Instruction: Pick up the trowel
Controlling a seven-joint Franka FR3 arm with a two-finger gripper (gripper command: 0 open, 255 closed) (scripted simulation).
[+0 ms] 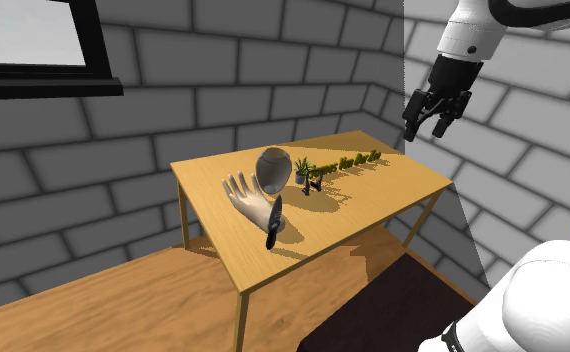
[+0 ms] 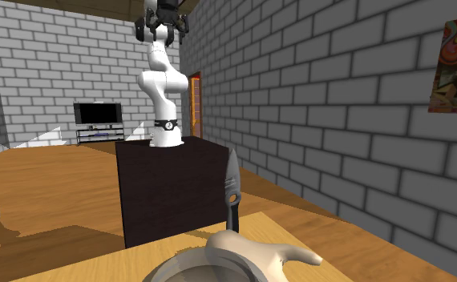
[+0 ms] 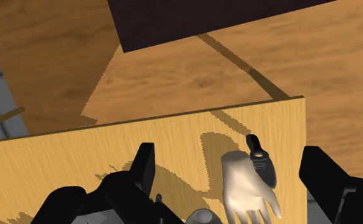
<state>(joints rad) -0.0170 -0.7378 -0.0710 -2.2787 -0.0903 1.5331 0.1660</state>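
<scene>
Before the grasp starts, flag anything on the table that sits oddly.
The trowel is not lying flat: it stands nearly upright, blade up, beside the pale hand model. The grey bowl behind it looks tipped onto its edge.

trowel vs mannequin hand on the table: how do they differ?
Colour: the trowel is dark, the mannequin hand pale. Pose: the trowel stands on end, blade tip up; the mannequin hand lies low. Build: the trowel is slimmer than the mannequin hand. Both sit together on the wooden table.

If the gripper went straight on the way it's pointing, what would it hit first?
The gripper would probably meet the pale model hand on the table, between its open fingers; the trowel sits beside it, so I can't be sure.
</scene>
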